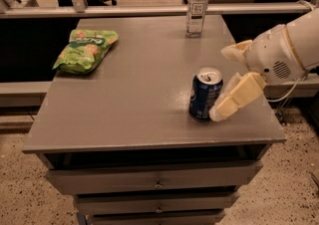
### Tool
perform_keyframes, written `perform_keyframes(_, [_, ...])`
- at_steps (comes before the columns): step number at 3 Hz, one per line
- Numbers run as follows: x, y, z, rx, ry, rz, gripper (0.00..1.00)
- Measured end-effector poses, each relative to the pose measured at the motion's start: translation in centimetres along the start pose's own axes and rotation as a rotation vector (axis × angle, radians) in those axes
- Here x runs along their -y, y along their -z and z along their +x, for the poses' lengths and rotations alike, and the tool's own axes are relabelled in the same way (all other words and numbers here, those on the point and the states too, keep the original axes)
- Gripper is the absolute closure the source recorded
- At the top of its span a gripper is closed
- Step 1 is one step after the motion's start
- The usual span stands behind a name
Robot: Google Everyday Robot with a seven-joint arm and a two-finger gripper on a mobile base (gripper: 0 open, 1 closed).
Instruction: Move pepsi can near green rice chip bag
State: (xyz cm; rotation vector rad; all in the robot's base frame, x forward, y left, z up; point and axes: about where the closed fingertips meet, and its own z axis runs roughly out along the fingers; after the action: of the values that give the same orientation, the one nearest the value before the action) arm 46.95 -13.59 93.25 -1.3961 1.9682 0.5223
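Note:
The pepsi can (pixel 203 95) is dark blue with a silver top and stands upright on the grey table (pixel 139 94), at the front right. The green rice chip bag (pixel 84 50) lies flat near the table's back left edge, far from the can. My gripper (pixel 221 83) comes in from the right on a white arm and is open. Its near cream finger (pixel 235 97) is right beside the can's right side. Its far finger (pixel 235 50) is behind and to the right of the can. The can is not gripped.
A clear plastic bottle (pixel 197 6) with a white cap stands at the table's back edge, behind the can. A metal rail (pixel 149 10) runs behind the table. Drawers (pixel 157 179) sit below the tabletop.

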Motion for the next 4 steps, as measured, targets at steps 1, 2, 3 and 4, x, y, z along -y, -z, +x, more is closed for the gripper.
perform_keyframes(1, [-0.4,-2.9,0.0,0.123,-0.014,-0.019,0.0])
perform_keyframes(2, [-0.1,-4.8,0.8,0.2,-0.021,-0.006,0.0])
perform_keyframes(3, [0.5,-5.8,1.3,0.259,-0.038,0.013,0.16])
perform_keyframes(4, [1.2,-6.2,1.3,0.302,-0.049,0.028,0.39])
